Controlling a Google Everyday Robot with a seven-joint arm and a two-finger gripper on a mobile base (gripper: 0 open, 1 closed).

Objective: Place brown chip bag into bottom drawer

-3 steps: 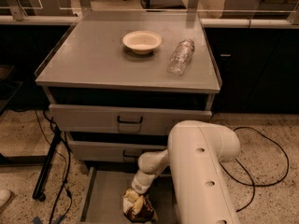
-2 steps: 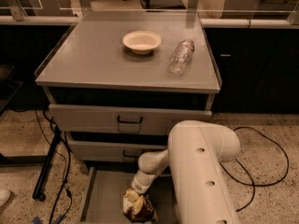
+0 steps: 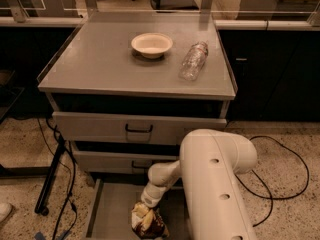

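Nothing shifts over the last second: the brown chip bag (image 3: 148,224) sits in the same spot inside the open bottom drawer (image 3: 111,210), on or just above its floor, so the placing looks all but done, with only letting go and pulling back left. The arm (image 3: 215,184) stays folded down below the counter's (image 3: 100,64) front edge, with the tool (image 3: 146,209) right on top of the bag. You cannot tell whether it grips the bag or has released it.
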